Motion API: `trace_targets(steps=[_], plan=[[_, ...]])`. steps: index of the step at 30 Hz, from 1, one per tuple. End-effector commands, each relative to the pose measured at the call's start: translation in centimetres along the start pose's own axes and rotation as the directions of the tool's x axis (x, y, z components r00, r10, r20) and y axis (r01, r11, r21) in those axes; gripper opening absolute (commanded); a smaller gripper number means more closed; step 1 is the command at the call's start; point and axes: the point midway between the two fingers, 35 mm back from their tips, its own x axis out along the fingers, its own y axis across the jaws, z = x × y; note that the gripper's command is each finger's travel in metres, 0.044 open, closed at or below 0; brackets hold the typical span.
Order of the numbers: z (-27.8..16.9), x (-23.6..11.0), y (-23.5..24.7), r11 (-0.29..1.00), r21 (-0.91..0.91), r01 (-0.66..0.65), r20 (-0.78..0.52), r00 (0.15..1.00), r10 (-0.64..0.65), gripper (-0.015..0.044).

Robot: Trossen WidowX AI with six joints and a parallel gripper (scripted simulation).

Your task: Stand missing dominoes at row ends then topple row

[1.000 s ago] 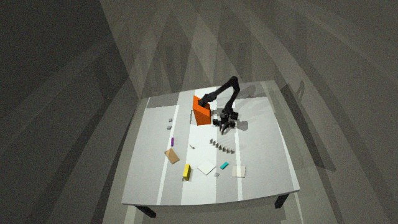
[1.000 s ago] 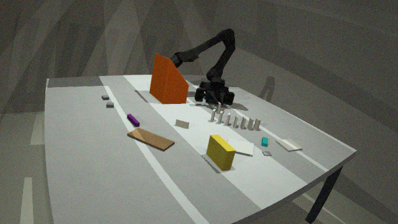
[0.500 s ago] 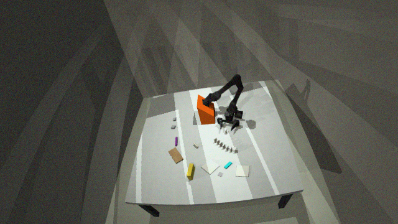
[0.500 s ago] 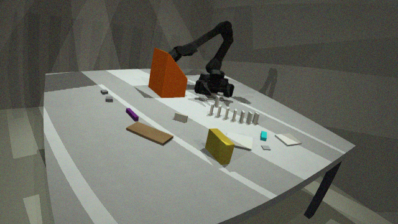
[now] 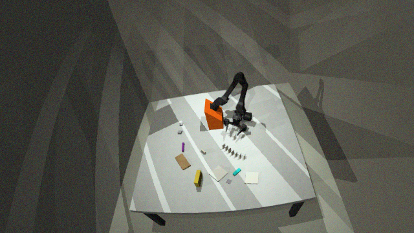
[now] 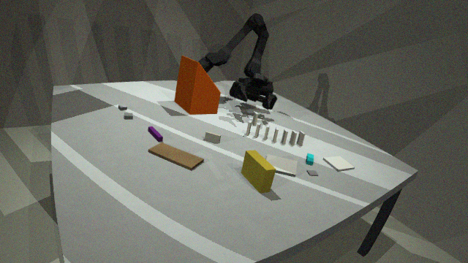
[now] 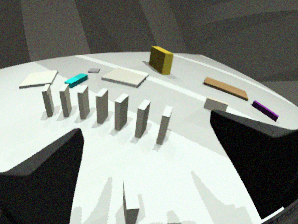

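I am looking at the gripper (image 6: 254, 96) hanging low over the table (image 6: 110, 204) with its fingers spread wide apart and nothing gripped between them. In the wrist view the two dark fingers are framing the picture left and right, and a single domino (image 7: 131, 204) is standing upright on the table in the gap between them, touching neither. In the exterior view that same domino (image 6: 254, 119) is showing just in front of the gripper, near the close end of the row of dominoes (image 6: 275, 134) but set a little apart from it; I cannot tell whether the gap matches the row's spacing. The row (image 7: 100, 106) is standing upright, seven pieces in the wrist view, running away toward a teal block (image 6: 310, 158) and a pale tile (image 6: 338, 163). The orange wedge (image 6: 195, 88) is sitting beside the arm. Further out I am seeing a yellow block (image 6: 258, 170), a brown board (image 6: 175, 155), a purple bar (image 6: 155, 134), a small beige block (image 6: 212, 137) and a second pale tile (image 6: 283, 164), all well apart from the row.
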Motion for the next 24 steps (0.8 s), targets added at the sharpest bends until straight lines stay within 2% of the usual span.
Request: trace_targets(steps=[1, 6, 13, 18, 24], plan=[[0.9, 2.4, -0.2, 0.983, -0.166, 0.074, -0.086, 0.992, -0.089, 0.044], [2.7, 5.5, -1.4, 0.906, -0.413, 0.091, -0.23, 0.952, -0.201, 0.044], [4.1, 7.0, -3.5, 0.791, -0.608, -0.067, -0.447, 0.853, -0.271, 0.044], [2.7, 5.9, -3.8, 0.624, -0.663, -0.414, -0.67, 0.7, -0.248, 0.044], [2.3, 3.6, -3.0, 0.374, -0.477, -0.795, -0.876, 0.467, -0.124, 0.044]])
